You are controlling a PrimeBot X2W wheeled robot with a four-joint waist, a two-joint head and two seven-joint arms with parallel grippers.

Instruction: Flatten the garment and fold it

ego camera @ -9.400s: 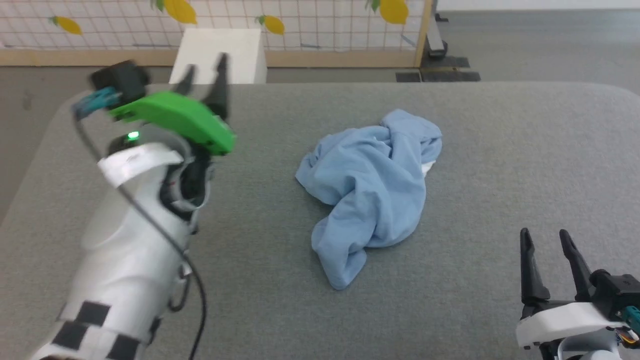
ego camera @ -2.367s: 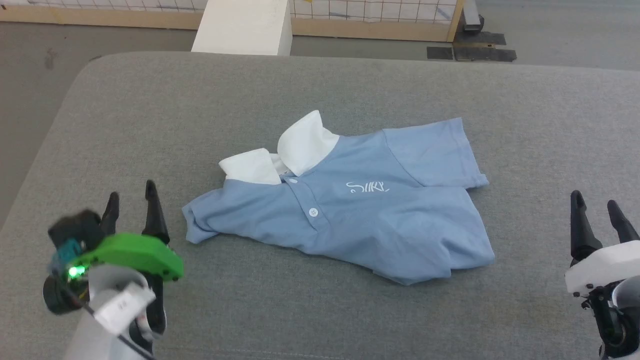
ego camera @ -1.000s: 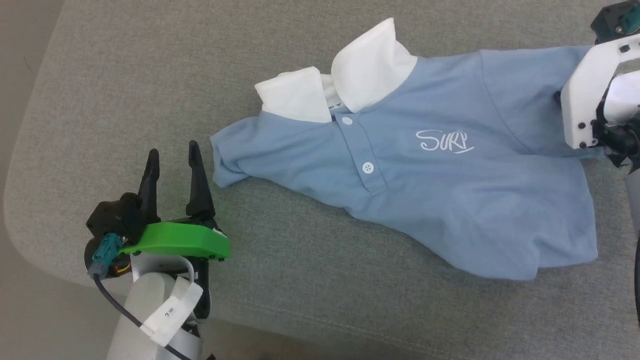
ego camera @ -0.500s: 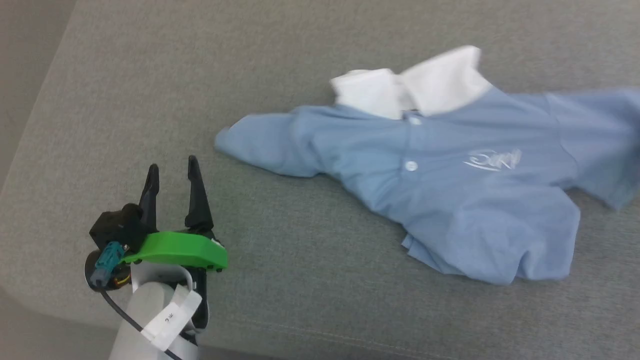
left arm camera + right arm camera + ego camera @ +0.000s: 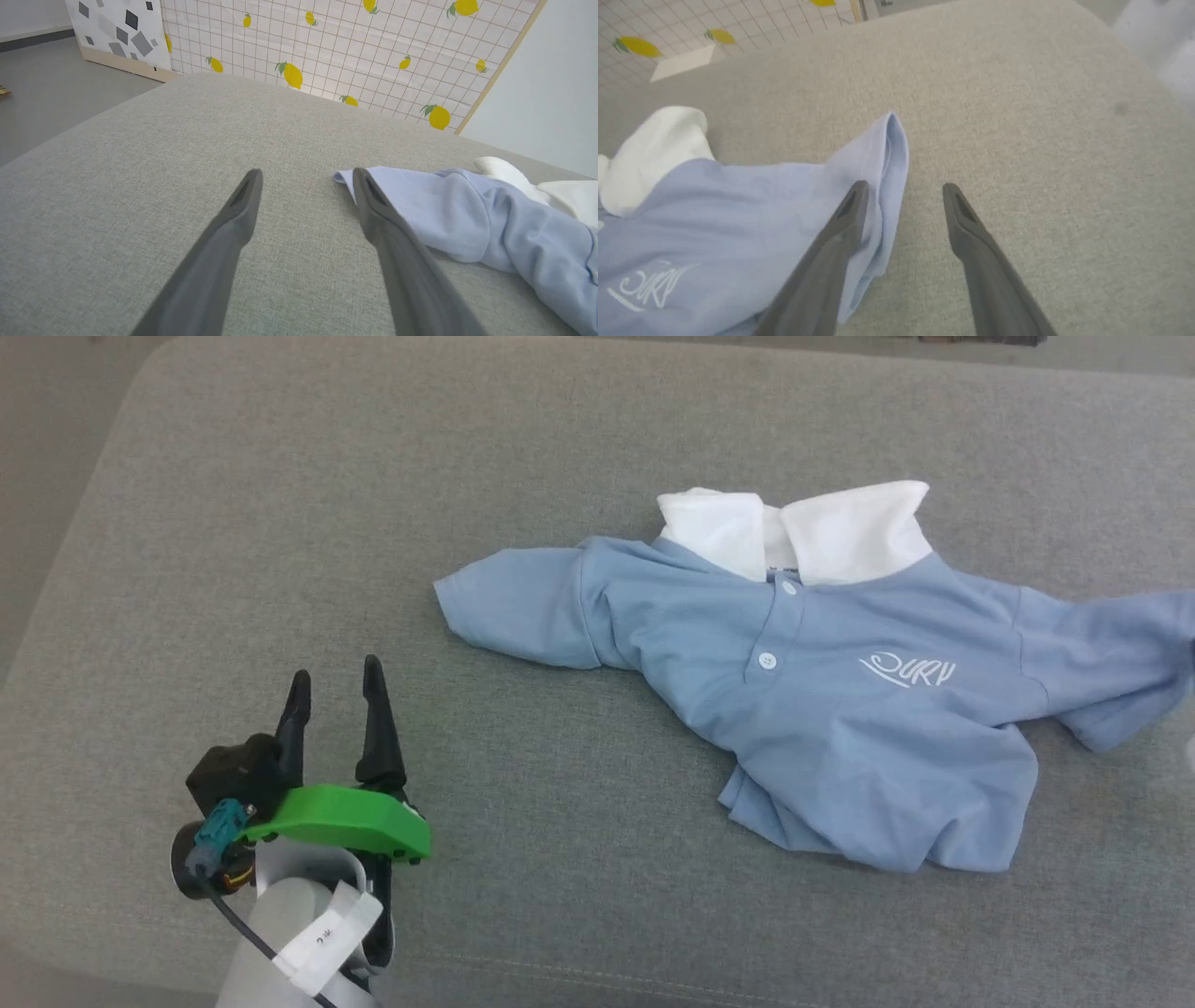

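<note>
Soft light blue polo shirt [image 5: 840, 709] will flop; left tool [image 5: 334, 672] and right tool [image 5: 906, 186], both apart, should pinch nearby sleeve hems [image 5: 457, 611].

Work surface [image 5: 280, 523]: broad, round-cornered, covered in grey woven fabric, evenly lit. Floor [image 5: 42, 88]: smooth grey, beyond the surface's edge. Screen [image 5: 355, 42]: white, fine grid lines, printed yellow lemons with green leaves, light wooden frame [image 5: 499, 65]. Panel [image 5: 117, 32]: white with scattered grey squares, wooden base, beside the screen. Wall [image 5: 551, 84]: plain, pale. Box [image 5: 684, 63]: white, near the screen.
</note>
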